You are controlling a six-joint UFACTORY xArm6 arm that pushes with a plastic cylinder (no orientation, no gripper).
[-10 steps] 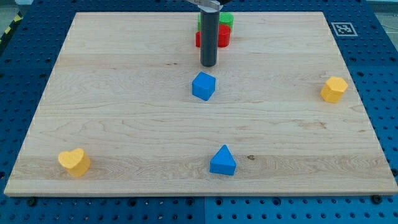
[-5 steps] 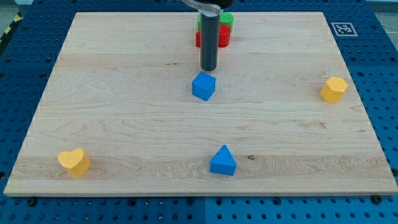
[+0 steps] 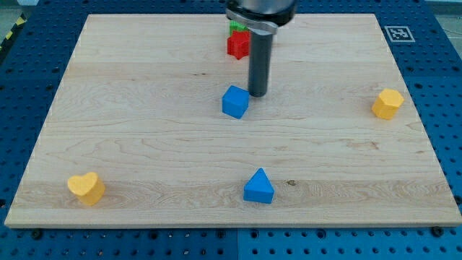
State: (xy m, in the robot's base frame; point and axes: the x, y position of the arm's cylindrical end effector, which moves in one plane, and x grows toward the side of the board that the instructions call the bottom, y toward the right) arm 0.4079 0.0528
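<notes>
My tip stands on the wooden board just to the right of the blue cube, at its upper right corner, very close or touching. Behind the rod, near the view's top, a red block and a green block show partly, the rest hidden by the rod. A blue triangular block lies lower down, near the view's bottom.
A yellow heart-shaped block sits at the bottom left corner of the board. A yellow hexagonal block rests near the right edge. A printed marker tag is at the top right corner.
The rod has moved right and down the view, from above the blue cube to its upper right side. The blue cube has barely shifted.
</notes>
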